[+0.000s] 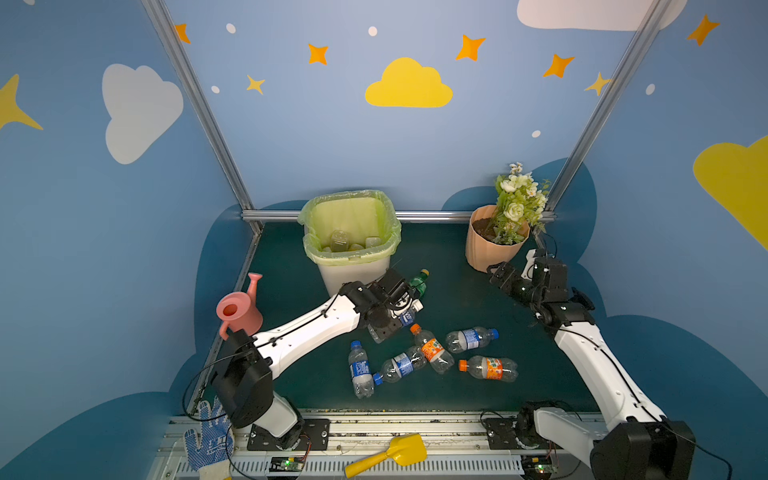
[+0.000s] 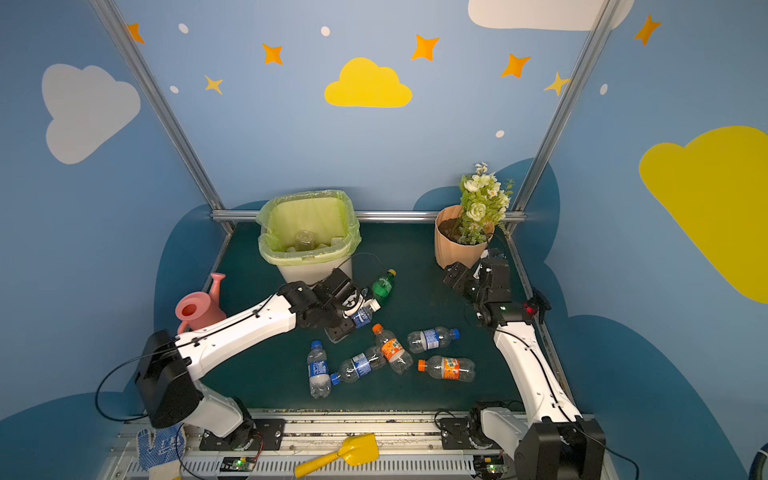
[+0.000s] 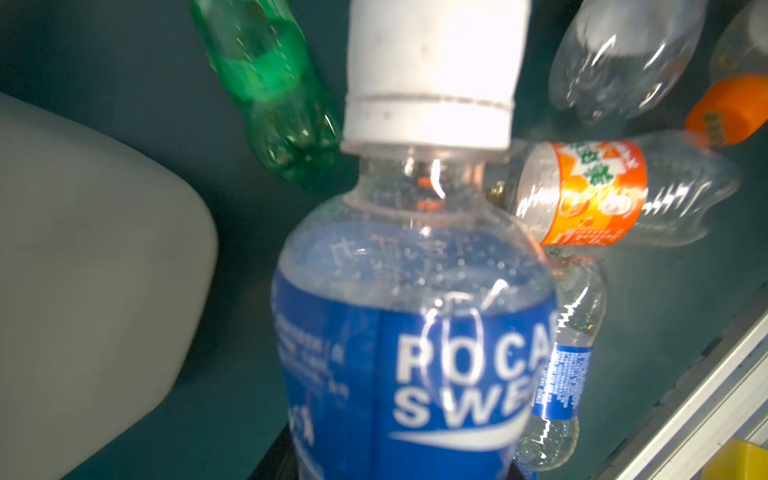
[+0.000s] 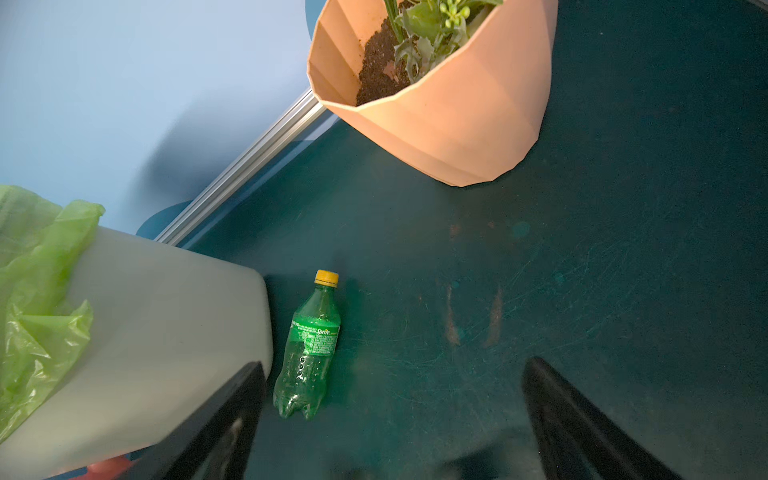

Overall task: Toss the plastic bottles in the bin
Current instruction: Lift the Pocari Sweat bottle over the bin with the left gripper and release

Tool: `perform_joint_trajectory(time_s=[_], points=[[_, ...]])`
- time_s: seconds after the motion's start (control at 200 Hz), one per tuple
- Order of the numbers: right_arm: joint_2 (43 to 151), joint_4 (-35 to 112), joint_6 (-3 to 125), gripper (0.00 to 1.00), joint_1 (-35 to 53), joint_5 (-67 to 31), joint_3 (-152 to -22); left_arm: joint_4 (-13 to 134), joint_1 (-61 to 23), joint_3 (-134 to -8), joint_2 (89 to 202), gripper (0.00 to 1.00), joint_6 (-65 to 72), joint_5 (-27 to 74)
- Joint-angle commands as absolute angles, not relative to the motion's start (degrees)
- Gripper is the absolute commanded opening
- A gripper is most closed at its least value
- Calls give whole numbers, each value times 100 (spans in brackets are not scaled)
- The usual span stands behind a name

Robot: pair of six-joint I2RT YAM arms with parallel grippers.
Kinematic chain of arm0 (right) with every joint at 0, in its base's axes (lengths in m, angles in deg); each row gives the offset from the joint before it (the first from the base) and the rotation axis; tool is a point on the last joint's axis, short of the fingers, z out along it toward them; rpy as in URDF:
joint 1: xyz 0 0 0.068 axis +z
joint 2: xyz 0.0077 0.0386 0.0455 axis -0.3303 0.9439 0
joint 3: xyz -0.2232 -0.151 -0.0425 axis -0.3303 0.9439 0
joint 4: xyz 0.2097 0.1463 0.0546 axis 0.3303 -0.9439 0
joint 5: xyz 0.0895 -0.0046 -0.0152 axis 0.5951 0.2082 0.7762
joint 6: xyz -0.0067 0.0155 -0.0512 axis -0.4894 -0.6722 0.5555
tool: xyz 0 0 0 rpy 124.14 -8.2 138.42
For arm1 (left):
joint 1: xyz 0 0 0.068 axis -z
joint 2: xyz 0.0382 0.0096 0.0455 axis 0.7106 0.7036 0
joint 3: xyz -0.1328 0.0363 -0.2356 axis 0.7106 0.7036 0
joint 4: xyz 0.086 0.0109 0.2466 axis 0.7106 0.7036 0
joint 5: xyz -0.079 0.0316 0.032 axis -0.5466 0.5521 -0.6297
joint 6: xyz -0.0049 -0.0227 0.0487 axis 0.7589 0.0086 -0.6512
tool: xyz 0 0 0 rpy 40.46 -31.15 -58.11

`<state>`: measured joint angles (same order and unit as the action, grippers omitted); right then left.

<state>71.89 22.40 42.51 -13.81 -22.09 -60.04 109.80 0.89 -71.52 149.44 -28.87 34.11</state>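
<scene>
Blue walls painted with clouds and stars close in the cell, and under them the dark green mat [image 1: 457, 299] carries everything. Biggest on it is the bin [image 1: 353, 276], off-white with a light-green liner and a few clear bottles already inside. Its wall stands just beside my left gripper [image 1: 401, 309], with the open mouth higher than the fingers and beyond them. Those fingers are clamped on a blue-labelled bottle [image 3: 415, 332] with a white cap, its long axis running straight out from the wrist, cap leading. I judge the pick done and the carry next: this arm is plainly the nearer one, and the move turns on raising the bottle above the rim before swinging it over, or the cap end could catch the liner. My right gripper [image 1: 500, 274] hangs by the flower pot [image 1: 490, 253], fingers wide apart and holding nothing. A green bottle [image 4: 309, 349] lies ahead of them, just beside the bin's foot. Five loose bottles [image 1: 432, 349] lie behind the left fingers, toward the arm bases.
</scene>
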Motion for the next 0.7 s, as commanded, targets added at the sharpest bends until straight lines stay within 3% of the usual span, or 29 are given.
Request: perform_joint_trajectory(time_s=[0.0,0.35,0.691], points=[[7076,2321,4187,96,-1410,-2154,-5951,10541,60,-7344,14400,51,-2752,3687],[7096,2410,4151,96,-1416,-2108,-5889,8047,-102,-7207,12611,52,-3044,4304],[7027,2406,4158,96,-1447,-2084,-5847,5881,-552,-7669,12252,53,-3713,4791]])
